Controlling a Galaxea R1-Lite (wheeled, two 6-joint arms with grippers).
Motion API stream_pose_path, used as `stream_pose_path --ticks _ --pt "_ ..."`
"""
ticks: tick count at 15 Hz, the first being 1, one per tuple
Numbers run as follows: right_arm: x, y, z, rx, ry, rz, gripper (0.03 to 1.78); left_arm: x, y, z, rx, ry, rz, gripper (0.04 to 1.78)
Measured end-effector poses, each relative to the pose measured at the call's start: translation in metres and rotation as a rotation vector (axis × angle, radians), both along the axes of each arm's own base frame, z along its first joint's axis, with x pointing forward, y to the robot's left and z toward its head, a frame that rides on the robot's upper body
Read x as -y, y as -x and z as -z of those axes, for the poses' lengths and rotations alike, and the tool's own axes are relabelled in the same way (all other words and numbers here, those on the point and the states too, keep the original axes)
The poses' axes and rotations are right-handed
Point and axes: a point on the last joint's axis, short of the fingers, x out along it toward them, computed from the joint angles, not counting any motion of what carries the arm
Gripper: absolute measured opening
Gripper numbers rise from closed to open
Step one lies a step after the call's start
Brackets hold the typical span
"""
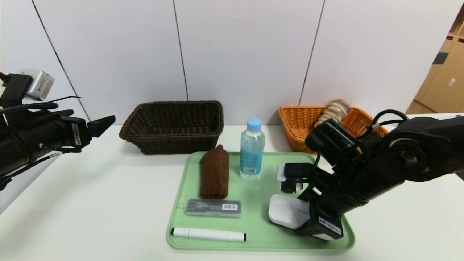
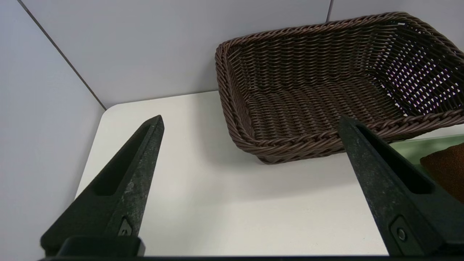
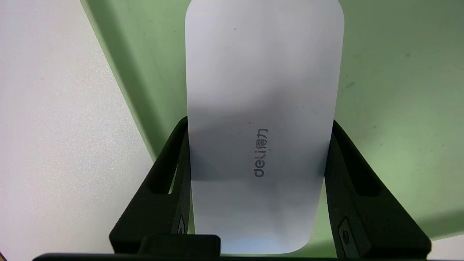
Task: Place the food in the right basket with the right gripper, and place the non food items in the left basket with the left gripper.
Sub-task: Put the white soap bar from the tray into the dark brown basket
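My right gripper (image 1: 304, 217) is low over the right side of the green tray (image 1: 261, 246), shut on a flat white case (image 1: 286, 212). In the right wrist view the fingers (image 3: 181, 159) press both long sides of the white case (image 3: 261, 90), which is marked "deli". A brown rolled towel (image 1: 214, 172), a water bottle (image 1: 251, 150), a grey barcoded case (image 1: 213, 208) and a white marker (image 1: 208, 234) lie on the tray. My left gripper (image 1: 103, 125) is open and empty, raised at the far left, near the dark basket (image 1: 174, 125).
The orange basket (image 1: 301, 123) stands at the back right with a round pale food pack (image 1: 335, 108) in it. The dark basket (image 2: 326, 90) holds nothing. The towel's end (image 2: 446, 166) shows beside it. A wall runs close behind both baskets.
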Motion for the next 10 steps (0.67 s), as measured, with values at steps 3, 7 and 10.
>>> stream_pose_path --ticks 3,7,10 --pt "-0.004 -0.006 -0.014 0.108 -0.080 0.018 1.00 0.000 0.000 0.000 0.000 0.005 -0.002 1.69" --pt "-0.009 -0.005 -0.037 0.194 -0.234 0.081 1.00 -0.003 0.000 -0.002 0.007 0.004 -0.015 1.69" --pt "-0.023 0.003 -0.058 0.225 -0.371 0.111 1.00 -0.004 0.000 -0.002 0.007 0.003 -0.017 1.69"
